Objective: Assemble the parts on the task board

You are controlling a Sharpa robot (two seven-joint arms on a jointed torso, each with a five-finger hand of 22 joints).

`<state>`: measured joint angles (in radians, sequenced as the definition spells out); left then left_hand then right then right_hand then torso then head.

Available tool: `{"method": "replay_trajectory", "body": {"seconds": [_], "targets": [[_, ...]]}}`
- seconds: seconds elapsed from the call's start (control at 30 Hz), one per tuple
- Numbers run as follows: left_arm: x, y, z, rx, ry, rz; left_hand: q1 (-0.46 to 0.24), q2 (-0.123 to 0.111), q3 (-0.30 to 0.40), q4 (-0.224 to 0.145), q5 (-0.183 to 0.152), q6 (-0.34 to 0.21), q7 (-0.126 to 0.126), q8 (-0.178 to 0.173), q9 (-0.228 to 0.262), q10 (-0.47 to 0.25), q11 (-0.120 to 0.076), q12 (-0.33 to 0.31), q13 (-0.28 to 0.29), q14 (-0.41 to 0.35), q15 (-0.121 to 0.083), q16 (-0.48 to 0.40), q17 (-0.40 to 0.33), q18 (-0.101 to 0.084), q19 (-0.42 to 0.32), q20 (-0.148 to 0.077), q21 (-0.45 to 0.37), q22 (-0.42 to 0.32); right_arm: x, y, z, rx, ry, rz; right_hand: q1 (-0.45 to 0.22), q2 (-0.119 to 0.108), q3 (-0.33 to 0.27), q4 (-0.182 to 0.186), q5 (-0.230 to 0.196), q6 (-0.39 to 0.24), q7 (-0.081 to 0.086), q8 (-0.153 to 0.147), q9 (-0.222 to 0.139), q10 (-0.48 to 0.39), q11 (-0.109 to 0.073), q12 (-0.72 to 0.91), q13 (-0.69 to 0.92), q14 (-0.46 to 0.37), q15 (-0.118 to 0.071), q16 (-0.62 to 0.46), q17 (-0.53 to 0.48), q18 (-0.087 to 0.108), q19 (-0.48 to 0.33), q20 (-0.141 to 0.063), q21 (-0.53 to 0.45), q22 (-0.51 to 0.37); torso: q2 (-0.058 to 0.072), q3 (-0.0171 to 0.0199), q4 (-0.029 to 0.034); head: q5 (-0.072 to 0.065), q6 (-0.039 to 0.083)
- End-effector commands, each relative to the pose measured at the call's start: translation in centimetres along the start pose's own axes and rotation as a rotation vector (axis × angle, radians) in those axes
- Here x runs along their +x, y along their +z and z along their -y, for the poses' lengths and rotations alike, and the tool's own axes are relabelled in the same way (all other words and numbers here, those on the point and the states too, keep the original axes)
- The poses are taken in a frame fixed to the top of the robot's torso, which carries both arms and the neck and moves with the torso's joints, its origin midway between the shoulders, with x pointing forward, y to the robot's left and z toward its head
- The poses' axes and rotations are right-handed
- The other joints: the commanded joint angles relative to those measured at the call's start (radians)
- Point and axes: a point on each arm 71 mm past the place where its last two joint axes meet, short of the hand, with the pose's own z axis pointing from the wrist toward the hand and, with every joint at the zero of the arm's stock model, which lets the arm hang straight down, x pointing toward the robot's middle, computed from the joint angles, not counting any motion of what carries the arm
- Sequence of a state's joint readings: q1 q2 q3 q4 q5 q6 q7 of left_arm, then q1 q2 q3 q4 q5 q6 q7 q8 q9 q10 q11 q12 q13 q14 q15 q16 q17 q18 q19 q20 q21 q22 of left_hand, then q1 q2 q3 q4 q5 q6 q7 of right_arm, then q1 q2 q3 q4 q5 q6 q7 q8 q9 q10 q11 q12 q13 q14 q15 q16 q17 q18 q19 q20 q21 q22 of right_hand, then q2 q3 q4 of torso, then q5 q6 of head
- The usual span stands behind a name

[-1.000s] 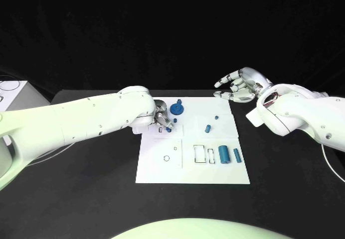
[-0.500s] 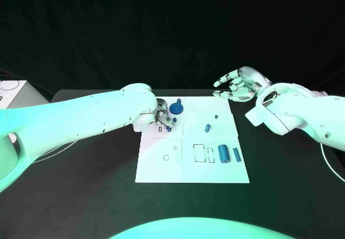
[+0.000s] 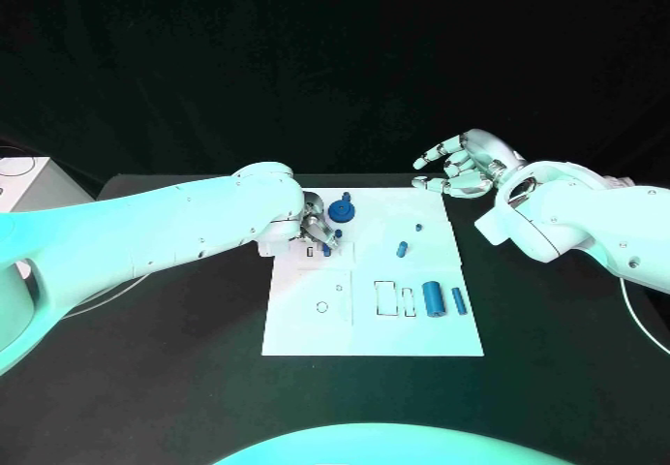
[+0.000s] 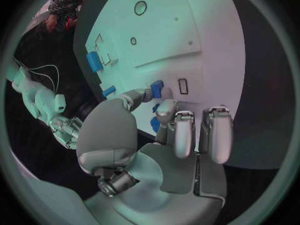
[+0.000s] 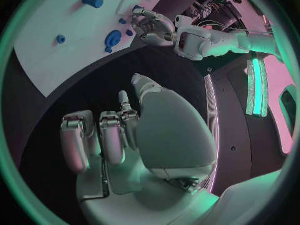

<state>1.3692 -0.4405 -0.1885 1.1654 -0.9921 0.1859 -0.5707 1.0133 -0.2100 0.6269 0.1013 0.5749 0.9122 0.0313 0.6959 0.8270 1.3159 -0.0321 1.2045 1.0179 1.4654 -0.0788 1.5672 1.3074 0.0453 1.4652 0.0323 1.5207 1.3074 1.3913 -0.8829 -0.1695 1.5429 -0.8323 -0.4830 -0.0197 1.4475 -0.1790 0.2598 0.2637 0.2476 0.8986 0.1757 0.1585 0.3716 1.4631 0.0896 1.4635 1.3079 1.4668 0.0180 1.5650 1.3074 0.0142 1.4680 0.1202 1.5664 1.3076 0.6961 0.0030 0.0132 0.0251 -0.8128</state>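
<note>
**Seating a small blue part in its slot**

We pinch the small blue part (image 4: 156, 90) in our left hand (image 3: 313, 225), just beside the rectangular slot (image 4: 183, 86) on the task board (image 3: 419, 334). Next, we judge, it must be lined up and lowered. Our right hand (image 3: 468, 165) hovers off the board, fingers apart, holding nothing.

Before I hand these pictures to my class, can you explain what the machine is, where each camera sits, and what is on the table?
It is a two-armed robot at a black table. One camera looks down from its head; one sits behind each wrist. A white task board carries small blue parts, among them a blue cylinder. The left hand pinches a small blue part in its fingers over the board near a rectangular slot. The right hand hovers beyond the board's far corner, fingers apart, holding nothing.
</note>
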Motion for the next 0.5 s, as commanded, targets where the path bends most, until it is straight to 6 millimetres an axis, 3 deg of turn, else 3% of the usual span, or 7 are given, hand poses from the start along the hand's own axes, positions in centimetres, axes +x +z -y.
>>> {"method": "replay_trajectory", "body": {"seconds": [0.03, 0.1, 0.13, 0.5], "targets": [[0.49, 0.21, -0.04, -0.007, -0.005, -0.014, -0.009, -0.003, -0.047, 0.026, -0.011, 0.012, 0.004, -0.011, -0.006, -0.004, 0.001, -0.001, 0.002, 0.105, -0.005, 0.004, 0.263, -0.015, 0.017, -0.003, -0.003, 0.134, 0.1, -0.02, -0.1, -0.011, -0.006, -0.009, -0.008, -0.001, 0.007, 0.0, -0.004, -0.007, -0.002, 0.004, -0.001, -0.004, -0.001, -0.005, 0.163, 0.101, -0.005, 0.001, 0.254, -0.014, 0.103, -0.005, 0.004, 0.263, 0.0, -0.0003, 0.0006, -0.001, 0.001], [0.44, 0.21, -0.12, -0.01, -0.005, -0.011, -0.014, -0.001, -0.096, 0.057, -0.086, 0.017, 0.005, -0.019, -0.009, -0.005, 0.001, 0.0, 0.004, 0.105, -0.005, 0.004, 0.263, -0.015, 0.018, -0.003, -0.003, 0.135, 0.08, -0.02, -0.09, -0.011, -0.006, -0.008, -0.008, -0.001, 0.007, 0.0, -0.004, -0.007, -0.002, 0.004, -0.001, -0.004, -0.001, -0.005, 0.163, 0.101, -0.005, 0.001, 0.254, -0.014, 0.103, -0.005, 0.004, 0.263, 0.0, -0.0006, 0.0005, -0.001, 0.002], [0.43, 0.22, -0.16, -0.012, -0.006, -0.01, -0.011, -0.002, -0.109, 0.067, -0.102, 0.019, 0.005, -0.023, -0.01, -0.005, 0.002, 0.0, 0.006, 0.105, -0.005, 0.004, 0.263, -0.016, 0.018, -0.003, -0.003, 0.135, 0.07, -0.03, -0.09, -0.011, -0.006, -0.007, -0.008, -0.001, 0.007, 0.0, -0.004, -0.007, -0.002, 0.004, -0.001, -0.004, -0.001, -0.005, 0.163, 0.101, -0.005, 0.001, 0.254, -0.014, 0.103, -0.005, 0.004, 0.263, 0.0, -0.0006, 0.0005, -0.001, 0.002], [0.27, 0.25, -0.64, -0.025, -0.008, -0.006, 0.002, -0.005, -0.157, 0.108, -0.143, 0.025, 0.006, -0.031, -0.011, -0.005, 0.002, 0.002, 0.01, 0.105, -0.004, 0.004, 0.263, -0.016, 0.02, -0.002, -0.003, 0.138, -0.02, -0.07, -0.02, -0.009, -0.007, -0.003, -0.009, -0.001, 0.008, 0.0, -0.006, -0.008, -0.002, 0.004, -0.001, -0.004, -0.001, -0.006, 0.163, 0.101, -0.005, 0.001, 0.253, -0.014, 0.102, -0.005, 0.003, 0.263, 0.0, -0.0007, 0.0, 0.0, 0.002]]}}
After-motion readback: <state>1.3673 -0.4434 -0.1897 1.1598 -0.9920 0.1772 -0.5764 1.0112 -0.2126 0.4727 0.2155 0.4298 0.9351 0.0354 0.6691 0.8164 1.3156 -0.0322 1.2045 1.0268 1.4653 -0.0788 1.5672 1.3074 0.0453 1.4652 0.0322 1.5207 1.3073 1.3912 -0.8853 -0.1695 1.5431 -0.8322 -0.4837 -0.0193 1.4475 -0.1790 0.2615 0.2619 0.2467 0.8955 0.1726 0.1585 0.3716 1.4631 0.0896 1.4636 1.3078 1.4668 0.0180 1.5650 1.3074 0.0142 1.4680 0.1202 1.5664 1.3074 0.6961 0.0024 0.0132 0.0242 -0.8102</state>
